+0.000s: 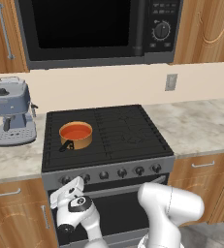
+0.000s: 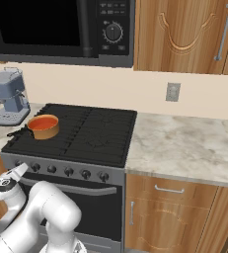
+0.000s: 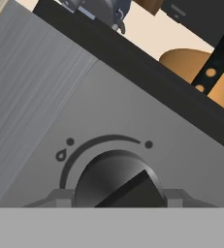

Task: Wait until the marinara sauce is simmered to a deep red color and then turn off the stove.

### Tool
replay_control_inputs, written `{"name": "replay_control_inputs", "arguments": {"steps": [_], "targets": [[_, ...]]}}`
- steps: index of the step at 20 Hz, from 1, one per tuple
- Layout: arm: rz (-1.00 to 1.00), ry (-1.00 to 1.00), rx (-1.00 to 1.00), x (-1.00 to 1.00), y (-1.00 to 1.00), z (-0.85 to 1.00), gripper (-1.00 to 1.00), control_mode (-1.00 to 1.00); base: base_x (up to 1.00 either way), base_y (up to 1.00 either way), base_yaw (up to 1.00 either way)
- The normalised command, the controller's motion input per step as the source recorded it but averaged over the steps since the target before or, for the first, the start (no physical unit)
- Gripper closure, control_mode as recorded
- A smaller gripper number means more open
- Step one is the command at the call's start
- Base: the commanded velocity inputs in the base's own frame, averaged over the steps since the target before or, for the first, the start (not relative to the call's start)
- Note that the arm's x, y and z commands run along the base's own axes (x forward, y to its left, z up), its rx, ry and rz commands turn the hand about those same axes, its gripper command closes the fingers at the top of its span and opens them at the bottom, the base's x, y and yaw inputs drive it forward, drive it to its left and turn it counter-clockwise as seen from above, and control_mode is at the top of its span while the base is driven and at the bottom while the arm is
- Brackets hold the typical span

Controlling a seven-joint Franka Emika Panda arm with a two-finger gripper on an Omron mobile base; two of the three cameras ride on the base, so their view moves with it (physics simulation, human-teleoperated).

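— What do you see from behind the arm on its left?

— The stove (image 1: 108,145) stands between two stretches of marble desk (image 1: 200,128). On its front left burner sits a copper saucepan (image 1: 76,136), and the marinara sauce (image 1: 75,131) in it is a flat orange-red disc. The dark handle points toward the front left. The pincer (image 1: 67,190) is pressed up to the leftmost knob (image 1: 66,180) on the grey front strip. An espresso machine (image 1: 10,111) stands on the desk to the left, and a microwave (image 1: 99,29) hangs above.

— And from the right side?

— Same stove, the saucepan at its left front corner, sauce (image 2: 43,121) orange-red. The hand comes in low at the left edge, up by the left end of the knob row. A wall outlet (image 2: 172,92) sits over the desk on the right.

— Close up, from the hand?

— The knob (image 3: 118,179) is right in front, round and dark with a raised bar across it, a flame mark and arc above. The fingertips (image 3: 60,197) flank it on either side. Whether the pincer is clamped on it, I cannot tell. The saucepan's side (image 3: 191,65) and handle (image 3: 217,58) show at upper right.
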Motion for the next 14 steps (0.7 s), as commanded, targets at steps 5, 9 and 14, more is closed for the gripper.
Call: {"name": "replay_control_inputs", "arguments": {"steps": [5, 9, 14], "targets": [[0.0, 0.0, 0.0, 0.0, 0.0, 0.0, 1.0, -1.0, 0.0, 0.0, 0.0], [0.0, 0.0, 0.0, 0.0, 0.0, 0.0, 1.0, -1.0, 0.0, 0.0, 0.0], [0.0, 0.0, 0.0, 0.0, 0.0, 0.0, 1.0, -1.0, 0.0, 0.0, 0.0]]}}
